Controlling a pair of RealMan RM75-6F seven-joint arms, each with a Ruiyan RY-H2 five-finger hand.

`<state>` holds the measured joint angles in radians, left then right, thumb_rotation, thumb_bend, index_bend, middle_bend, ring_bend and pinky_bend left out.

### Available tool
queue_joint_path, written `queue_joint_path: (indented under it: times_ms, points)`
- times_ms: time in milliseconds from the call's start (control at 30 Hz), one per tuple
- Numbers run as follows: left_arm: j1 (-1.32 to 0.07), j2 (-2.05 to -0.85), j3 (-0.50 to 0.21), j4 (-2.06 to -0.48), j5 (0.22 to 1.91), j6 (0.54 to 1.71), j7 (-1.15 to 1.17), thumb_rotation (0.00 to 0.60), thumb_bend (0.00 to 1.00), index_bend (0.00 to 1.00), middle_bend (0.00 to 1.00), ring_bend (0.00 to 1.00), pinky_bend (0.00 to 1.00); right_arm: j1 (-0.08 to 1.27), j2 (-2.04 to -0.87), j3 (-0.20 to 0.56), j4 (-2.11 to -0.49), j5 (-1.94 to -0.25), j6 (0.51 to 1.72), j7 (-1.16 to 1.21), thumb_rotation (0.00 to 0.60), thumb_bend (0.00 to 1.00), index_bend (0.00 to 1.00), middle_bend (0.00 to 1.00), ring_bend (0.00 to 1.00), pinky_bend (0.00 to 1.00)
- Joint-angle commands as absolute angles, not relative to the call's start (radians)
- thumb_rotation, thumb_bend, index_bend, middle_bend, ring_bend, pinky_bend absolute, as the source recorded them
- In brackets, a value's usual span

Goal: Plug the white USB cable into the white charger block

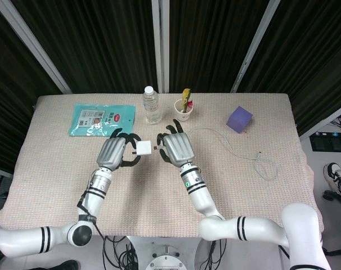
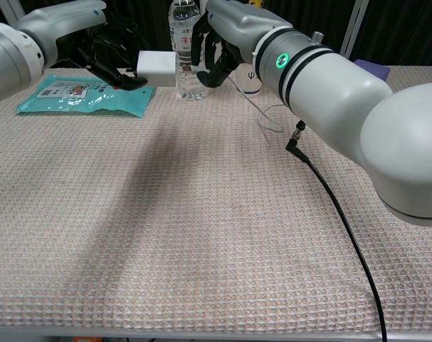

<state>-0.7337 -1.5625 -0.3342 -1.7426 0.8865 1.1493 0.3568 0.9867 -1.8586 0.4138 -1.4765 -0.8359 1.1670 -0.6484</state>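
Bench (image 1: 159, 191) bare in foreground, woven cloth cover. Mid-bench, raised off cloth: left hand (image 1: 115, 152) grips white charger block (image 1: 142, 149); right hand (image 1: 176, 148) pinches plug end of white USB cable (image 1: 232, 147), rest of it trailing right across cloth. Plug tip just beside block face, small gap visible in head view. Step: alignment before insertion. Next: square plug to port, push straight in. Beyond: water bottle (image 1: 151, 105), paper cup (image 1: 183, 110).
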Motion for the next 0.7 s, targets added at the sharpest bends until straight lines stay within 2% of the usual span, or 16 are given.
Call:
queue_joint_path:
  times_ms: [33,700]
  points:
    - [-0.738,-1.564,-0.334,-1.744,0.884,1.151,0.36,0.589,0.41,0.52,0.47,0.26,0.1,0.993,-1.866,0.417,-1.466,-0.835,1.166,-0.645,0.6,0.42,0.59,0.52,0.19,0.0]
    - [-0.762,-1.573,-0.345,-1.736,0.849,1.158,0.354,0.589,0.41,0.52,0.47,0.26,0.11,1.02,-1.92,0.433,-1.414,-0.822,1.17,-0.622,0.6,0.42,0.59,0.52,0.2,0.0]
